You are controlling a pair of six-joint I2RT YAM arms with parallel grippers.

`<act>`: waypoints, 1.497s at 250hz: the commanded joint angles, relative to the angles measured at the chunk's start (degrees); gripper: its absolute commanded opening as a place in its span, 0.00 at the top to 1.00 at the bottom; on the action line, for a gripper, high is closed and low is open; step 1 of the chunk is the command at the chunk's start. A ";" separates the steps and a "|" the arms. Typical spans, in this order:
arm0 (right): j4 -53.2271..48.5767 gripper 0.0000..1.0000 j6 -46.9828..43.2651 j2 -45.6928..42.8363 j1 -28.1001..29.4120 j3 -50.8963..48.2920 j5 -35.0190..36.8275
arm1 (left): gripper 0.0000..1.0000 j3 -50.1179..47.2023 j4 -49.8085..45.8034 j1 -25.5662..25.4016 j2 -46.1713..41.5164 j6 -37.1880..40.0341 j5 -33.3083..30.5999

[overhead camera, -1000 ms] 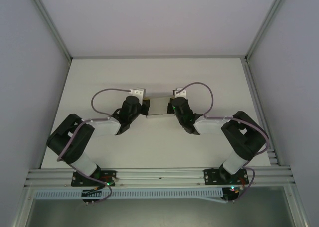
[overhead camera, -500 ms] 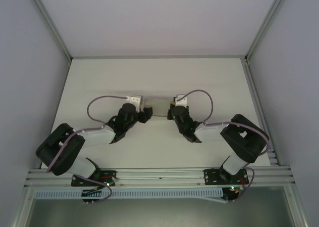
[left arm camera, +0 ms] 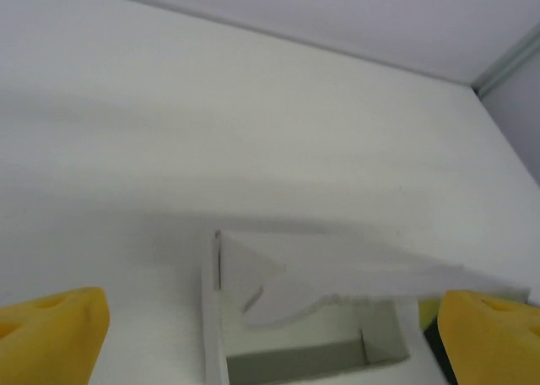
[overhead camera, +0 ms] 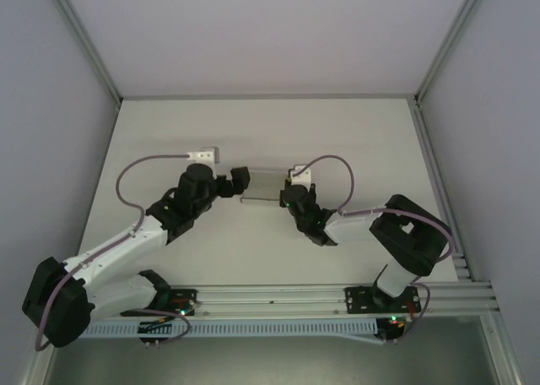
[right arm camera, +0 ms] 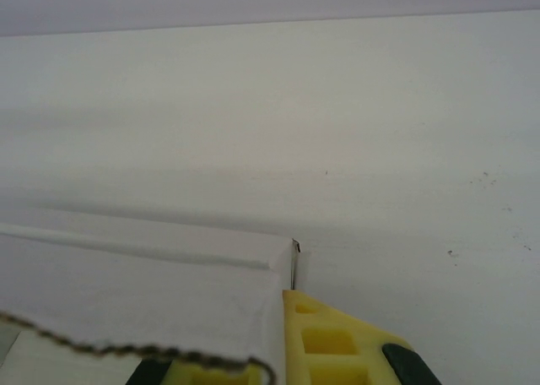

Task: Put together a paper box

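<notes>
The paper box point(overhead camera: 263, 187) is a small white card box, held off the table in the middle between the two arms. In the left wrist view the paper box point(left arm camera: 304, 317) faces me with its end open, one curved flap folded half across the hollow inside. My left gripper point(overhead camera: 240, 184) stands open at the box's left end, its yellow fingertips point(left arm camera: 51, 334) wide on either side and clear of the card. My right gripper point(overhead camera: 285, 197) is shut on the box's right end. In the right wrist view its fingers point(right arm camera: 337, 343) pinch the paper box point(right arm camera: 135, 292) at a wall edge.
The white table point(overhead camera: 354, 140) lies bare around the arms, with grey walls on three sides. An aluminium rail point(overhead camera: 270, 296) runs along the near edge at the arm bases. A metal strip point(overhead camera: 439, 199) lines the right side.
My left gripper has opened and let go of the box, and the left arm has risen and drawn back to the left. The right gripper still holds the box, now turned.
</notes>
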 commanded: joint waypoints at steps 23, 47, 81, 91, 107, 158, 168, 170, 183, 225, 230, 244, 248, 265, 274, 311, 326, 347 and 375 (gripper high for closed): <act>-10.09 1.00 0.09 4.17 2.08 -2.06 -1.50 | 0.00 5.74 -6.69 9.24 8.55 -5.60 13.45; -10.52 1.00 0.15 4.23 2.66 -2.24 -1.37 | 0.00 7.36 -2.80 10.83 14.05 -3.93 20.46; -10.26 1.00 0.04 4.16 3.01 -2.74 -2.20 | 0.00 10.05 -1.01 11.83 21.36 -2.49 24.15; -9.88 0.99 0.15 4.14 3.10 -3.07 -2.41 | 0.00 10.61 -0.38 12.09 23.40 -2.06 24.91; -9.26 0.98 0.04 4.02 3.27 -3.52 -3.02 | 0.02 11.03 0.97 12.28 26.28 -1.12 26.22; -8.47 0.94 -0.57 2.97 3.45 -5.32 -4.27 | 0.16 11.15 3.02 13.19 31.53 -0.14 31.27; -8.71 0.91 -0.61 2.58 3.45 -5.65 -4.50 | 0.19 10.33 3.85 13.29 31.67 -0.14 31.56; -8.79 0.90 -0.58 2.45 3.45 -5.67 -4.45 | 0.20 10.13 4.05 13.33 31.71 -0.11 31.58; -9.03 0.86 0.07 1.75 3.41 -6.23 -4.60 | 0.22 8.79 5.43 13.41 31.79 -0.15 31.59; -9.34 0.67 0.54 -2.61 3.45 -8.78 -7.15 | 0.28 7.21 7.20 14.02 33.23 -0.40 32.06; -9.75 0.65 0.58 -3.36 3.46 -9.04 -7.39 | 0.29 6.98 7.47 14.05 33.48 -0.38 32.28; -11.17 0.60 0.70 -5.33 3.46 -9.75 -7.94 | 0.32 6.40 8.66 14.08 33.90 -0.82 32.88; -11.50 0.59 0.82 -5.86 3.45 -9.99 -7.85 | 0.33 6.18 9.18 14.04 33.96 -0.90 33.23; -12.98 0.50 0.59 -8.53 3.49 -11.02 -8.33 | 0.35 5.76 10.04 14.10 34.75 -1.27 33.72; -13.89 0.46 0.49 -9.97 3.49 -11.42 -8.68 | 0.36 5.67 10.35 14.12 35.17 -1.23 33.93; -14.62 0.38 -0.39 -15.74 3.45 -13.75 -9.73 | 0.36 4.26 13.89 14.13 36.80 -2.54 37.66; -14.05 0.41 -0.63 -16.59 3.41 -14.13 -10.39 | 0.37 3.35 15.87 14.07 37.09 -3.11 38.98; -15.46 0.40 -1.07 -16.26 3.45 -13.14 -10.69 | 0.37 3.34 16.35 14.04 36.91 -2.82 39.58; -17.10 0.36 -1.59 -17.35 3.45 -12.09 -9.81 | 0.36 4.21 15.08 14.04 36.24 -2.16 39.04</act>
